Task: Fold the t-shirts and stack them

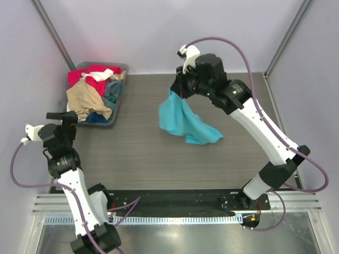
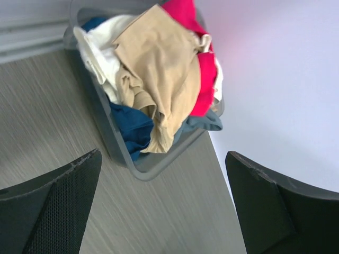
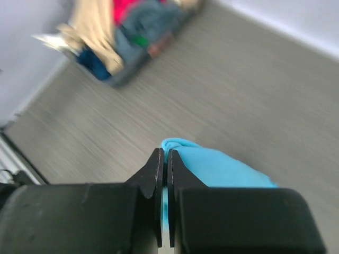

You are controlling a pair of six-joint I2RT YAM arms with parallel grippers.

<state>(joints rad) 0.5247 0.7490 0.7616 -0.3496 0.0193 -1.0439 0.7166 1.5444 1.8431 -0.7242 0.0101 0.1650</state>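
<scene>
One turquoise t-shirt (image 1: 186, 123) hangs pinched in the right tool (image 3: 164, 173).

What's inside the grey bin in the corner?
The grey bin holds a heap: tan shirt on top, red shirt, cream-white shirt and dark blue shirt around it. Whatever lies under the heap, and the bin's floor, is covered.

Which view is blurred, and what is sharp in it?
Right wrist view: the bin and its t-shirts are smeared, only the right pincer, shut on the turquoise t-shirt, looks sharper. Left wrist view: bin crisp. Top external view: crisp, evenly lit.
</scene>
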